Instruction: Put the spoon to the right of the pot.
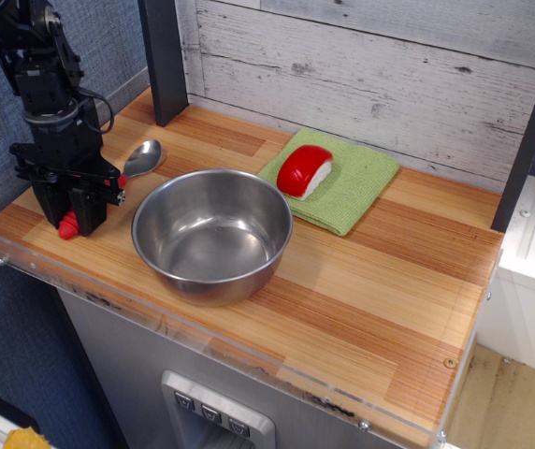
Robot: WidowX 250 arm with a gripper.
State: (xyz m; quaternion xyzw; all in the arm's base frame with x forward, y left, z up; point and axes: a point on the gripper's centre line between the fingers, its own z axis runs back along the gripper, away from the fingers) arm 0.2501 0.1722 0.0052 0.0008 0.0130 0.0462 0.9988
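Note:
The spoon (144,157) lies on the wooden counter at the far left, its silver bowl pointing to the back and its red ribbed handle toward the front left. My gripper (73,223) stands straight down over the handle, its fingers closed in on it, with only the red tip showing between them. The pot (207,283), a wide shiny steel bowl, sits flat and upright just right of the spoon and the gripper, apart from both.
A red-and-white sushi toy (303,171) rests on a green cloth (361,187) behind the pot on the right. A dark post (163,56) stands at the back left. A clear plastic lip (249,360) runs along the counter's front edge. Bare wood (389,281) lies right of the pot.

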